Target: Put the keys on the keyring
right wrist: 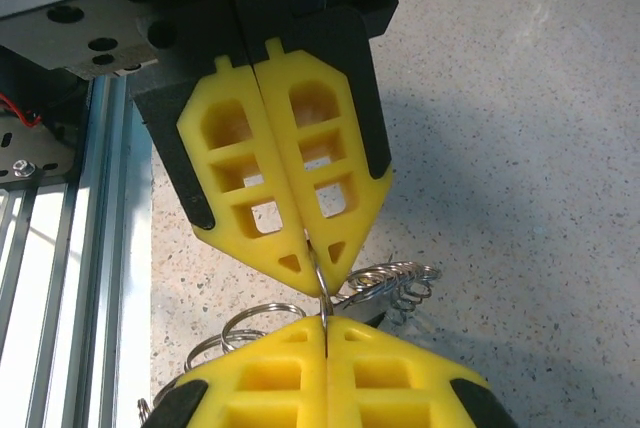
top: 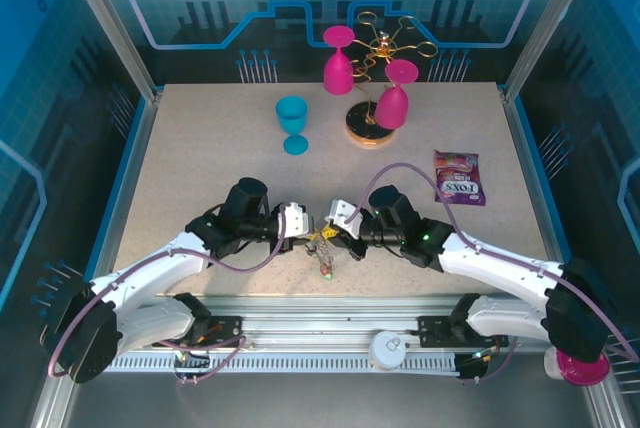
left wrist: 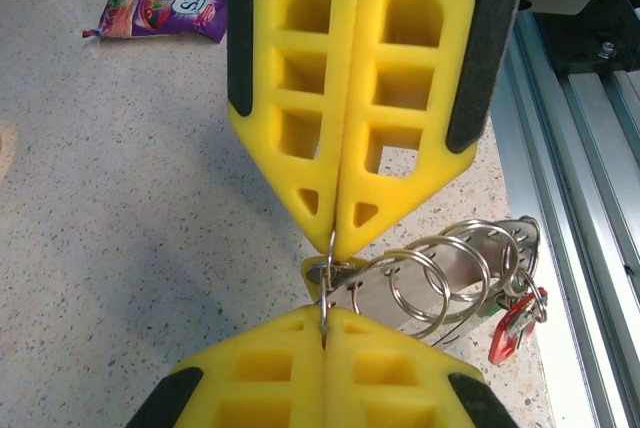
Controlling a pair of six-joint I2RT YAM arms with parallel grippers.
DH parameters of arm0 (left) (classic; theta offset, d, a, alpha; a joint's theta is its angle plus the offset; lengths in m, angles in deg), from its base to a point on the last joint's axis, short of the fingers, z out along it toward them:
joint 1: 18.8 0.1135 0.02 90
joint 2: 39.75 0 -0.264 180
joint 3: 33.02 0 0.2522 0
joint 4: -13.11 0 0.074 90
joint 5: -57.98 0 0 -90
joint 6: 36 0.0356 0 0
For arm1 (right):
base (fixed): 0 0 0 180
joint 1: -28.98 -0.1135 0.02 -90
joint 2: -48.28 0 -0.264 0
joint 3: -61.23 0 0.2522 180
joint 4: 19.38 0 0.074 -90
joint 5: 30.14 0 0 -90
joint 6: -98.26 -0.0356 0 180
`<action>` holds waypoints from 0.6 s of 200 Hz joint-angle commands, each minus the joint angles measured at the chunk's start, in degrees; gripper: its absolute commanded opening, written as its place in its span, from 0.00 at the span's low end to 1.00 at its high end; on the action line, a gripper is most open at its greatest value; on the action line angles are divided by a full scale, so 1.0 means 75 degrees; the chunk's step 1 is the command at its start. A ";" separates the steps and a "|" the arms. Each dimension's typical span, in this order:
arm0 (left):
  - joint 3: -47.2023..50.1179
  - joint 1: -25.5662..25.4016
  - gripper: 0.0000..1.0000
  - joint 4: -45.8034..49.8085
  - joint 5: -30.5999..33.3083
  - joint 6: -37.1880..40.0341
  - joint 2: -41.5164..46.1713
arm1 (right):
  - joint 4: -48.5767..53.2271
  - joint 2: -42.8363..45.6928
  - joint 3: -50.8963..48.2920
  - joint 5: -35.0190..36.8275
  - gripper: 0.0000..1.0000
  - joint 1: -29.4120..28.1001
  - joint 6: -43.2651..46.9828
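Closed at the bottom of its wrist view, the left tool (left wrist: 325, 326) nips the thin wire of the keyring (left wrist: 328, 286). Meeting it tip to tip, the right tool (left wrist: 336, 246) is closed on the same wire, so the loop shows edge-on between them. From above, the pair sit over the desk (top: 200, 168) near its front edge, midway between the arms. Trailing toward the rail (left wrist: 590, 198) are the keys (left wrist: 508, 333) and silvery split rings (left wrist: 440, 270). A red head is plain; the others are hard to tell. Whether the bunch rests on the desk I cannot tell.

Two grips this close likely leave no free wire for threading. Better that one tool holds firm and level while the other lets go, shifts along the loop and works the gap, without twisting the wire or letting the bunch slip into the rail.
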 commanded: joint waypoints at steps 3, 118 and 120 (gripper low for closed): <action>-0.0170 -0.0075 0.00 0.0077 -0.0018 0.0036 -0.0063 | -0.0349 0.0212 -0.0249 0.0178 0.00 -0.0076 0.0092; -0.0364 -0.0067 0.00 0.0205 0.0003 -0.0484 -0.0131 | -0.0706 0.0413 -0.0416 0.0378 0.00 -0.0276 0.0232; -0.0376 -0.0072 0.00 0.0219 0.0003 -0.0488 -0.0133 | -0.0710 0.0412 -0.0418 0.0378 0.00 -0.0277 0.0231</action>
